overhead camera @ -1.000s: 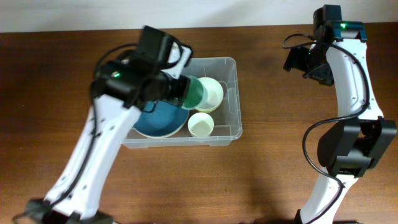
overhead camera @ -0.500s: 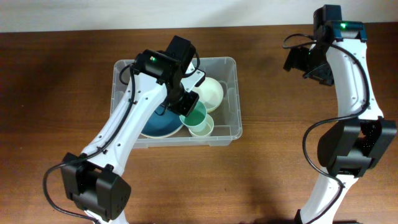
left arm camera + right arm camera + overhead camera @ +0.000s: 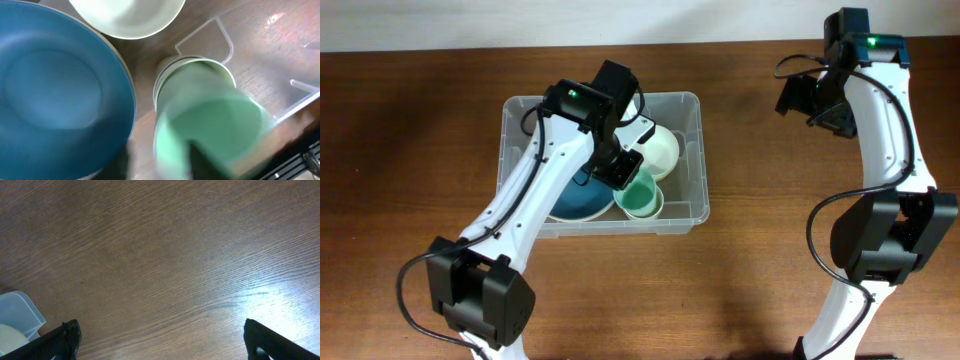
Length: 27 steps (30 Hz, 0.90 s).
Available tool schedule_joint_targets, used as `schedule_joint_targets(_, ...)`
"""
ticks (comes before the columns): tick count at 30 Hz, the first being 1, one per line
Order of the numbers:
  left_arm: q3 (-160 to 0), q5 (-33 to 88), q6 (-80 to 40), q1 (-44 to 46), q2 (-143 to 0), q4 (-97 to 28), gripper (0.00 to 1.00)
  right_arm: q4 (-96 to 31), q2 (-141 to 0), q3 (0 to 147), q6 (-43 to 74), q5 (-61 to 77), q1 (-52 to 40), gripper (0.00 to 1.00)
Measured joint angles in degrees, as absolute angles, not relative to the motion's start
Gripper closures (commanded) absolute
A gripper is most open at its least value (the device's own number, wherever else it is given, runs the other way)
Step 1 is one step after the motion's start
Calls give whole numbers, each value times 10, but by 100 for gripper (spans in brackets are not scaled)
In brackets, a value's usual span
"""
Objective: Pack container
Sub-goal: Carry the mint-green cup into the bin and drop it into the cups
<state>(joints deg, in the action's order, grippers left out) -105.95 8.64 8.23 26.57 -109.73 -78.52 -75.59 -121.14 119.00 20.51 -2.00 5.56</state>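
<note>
Inside the container [image 3: 694, 135], left of table centre, the green cup [image 3: 640, 193] is now settling into the pale cup [image 3: 162, 80], so packing is advancing. The left gripper [image 3: 628, 172] is blurring, so I can't tell its hold, while the right gripper [image 3: 160, 341] is hanging wide open, empty.

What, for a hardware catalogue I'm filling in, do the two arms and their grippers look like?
Both the left arm and the right arm have smooth white links joined by bulky black joint housings. Each carries a small green light near the wrist, and thin black cables loop along them. The right gripper has black fingers; the left gripper is black too.
</note>
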Motion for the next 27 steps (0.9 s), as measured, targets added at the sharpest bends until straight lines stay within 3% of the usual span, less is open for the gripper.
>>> schedule_joint_targets(2,-1060,86,82,266,-1097,-782,13,-756,-1211,1190,205,-20,56,1)
schedule_joint_targets(3,-1060,84,83,266,-1097,-780,1,-756,-1211,1190,205,-20,56,1)
schedule_joint_targets(14,-1153,36,-23,229,-1097,-765,0,-756,-1211,1190,205,-20,56,1)
schedule_joint_targets(21,-1156,-11,-80,93,-990,-767,0,-756,-1211,1190,205,-20,55,1)
schedule_joint_targets(23,-1165,-24,-89,19,-877,-768,1,-756,-1211,1190,205,-20,56,1)
schedule_joint_targets(27,-1171,-24,-86,-23,-831,-795,0,-756,-1211,1190,205,-20,56,1)
